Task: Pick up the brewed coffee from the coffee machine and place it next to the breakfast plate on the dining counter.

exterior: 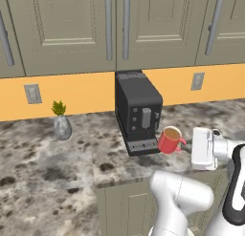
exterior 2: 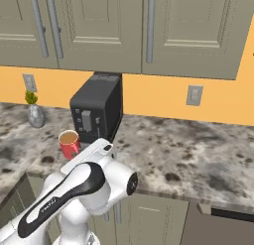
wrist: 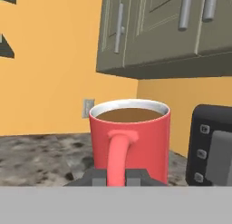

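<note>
The brewed coffee, a red mug [exterior: 171, 139] [exterior 2: 69, 142] [wrist: 136, 141] filled with brown coffee, stands just right of the front of the coffee machine [exterior: 138, 111] [exterior 2: 96, 112] [wrist: 213, 146], beside its drip tray. My gripper [exterior: 187, 145] [wrist: 117, 178] reaches in from the right and is shut on the mug's side handle, which runs down between the two fingertips in the hand view. Whether the mug's base touches the counter I cannot tell. The breakfast plate and the dining counter are out of view.
The machine stands on a mottled marble wall counter [exterior: 57, 163] [exterior 2: 198, 150] under grey-green upper cabinets [exterior: 119, 29]. A small grey vase with a green plant [exterior: 61, 123] [exterior 2: 33, 112] stands at the left. Wall outlets [exterior: 32, 93] [exterior 2: 194, 95] sit on the orange backsplash.
</note>
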{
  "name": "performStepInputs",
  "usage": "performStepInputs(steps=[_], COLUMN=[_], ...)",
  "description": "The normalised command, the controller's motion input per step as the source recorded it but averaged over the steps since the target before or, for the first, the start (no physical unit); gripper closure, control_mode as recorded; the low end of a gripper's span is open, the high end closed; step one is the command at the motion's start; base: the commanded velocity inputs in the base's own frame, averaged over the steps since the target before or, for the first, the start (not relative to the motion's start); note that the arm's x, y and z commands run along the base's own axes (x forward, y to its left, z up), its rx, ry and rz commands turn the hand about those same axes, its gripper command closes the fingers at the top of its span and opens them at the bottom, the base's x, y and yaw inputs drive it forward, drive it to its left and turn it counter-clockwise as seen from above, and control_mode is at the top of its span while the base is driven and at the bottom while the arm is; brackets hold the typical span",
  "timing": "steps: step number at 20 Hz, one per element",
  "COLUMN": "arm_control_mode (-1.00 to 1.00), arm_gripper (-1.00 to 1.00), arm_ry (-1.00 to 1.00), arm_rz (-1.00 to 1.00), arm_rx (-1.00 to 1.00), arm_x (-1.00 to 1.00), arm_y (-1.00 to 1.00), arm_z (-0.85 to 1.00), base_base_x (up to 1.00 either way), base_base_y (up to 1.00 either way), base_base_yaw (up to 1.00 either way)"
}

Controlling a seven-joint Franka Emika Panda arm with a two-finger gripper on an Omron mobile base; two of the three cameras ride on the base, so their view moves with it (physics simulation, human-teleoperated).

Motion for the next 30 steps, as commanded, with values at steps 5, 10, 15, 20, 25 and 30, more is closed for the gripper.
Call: performStepInputs(steps=[5,10,15,20,25,30], arm_control_mode=[-1.0,-1.0,-1.0,-1.0,1.0,1.0], arm_gripper=[1.0,1.0,1.0,1.0,1.0,1.0], arm_ry=[-0.2,0.04,0.09,0.03,0.0,0.0], arm_rz=[0.0,-0.01,-0.01,0.0,0.0,0.0], arm_rx=[-0.04,-0.07,-0.06,-0.05,-0.04,0.0], arm_x=[-0.71,-0.06,0.0,0.0,0.0,0.0], arm_y=[-0.01,-0.12,-0.01,0.25,0.14,0.0], arm_z=[0.66,0.64,0.25,-0.11,-0.07,0.0], base_base_x=[0.0,0.0,0.0,0.0,-0.06,-0.38], base_base_y=[0.0,0.0,0.0,0.0,0.04,0.0], base_base_yaw=[0.0,0.0,0.0,0.0,-0.03,-0.42])
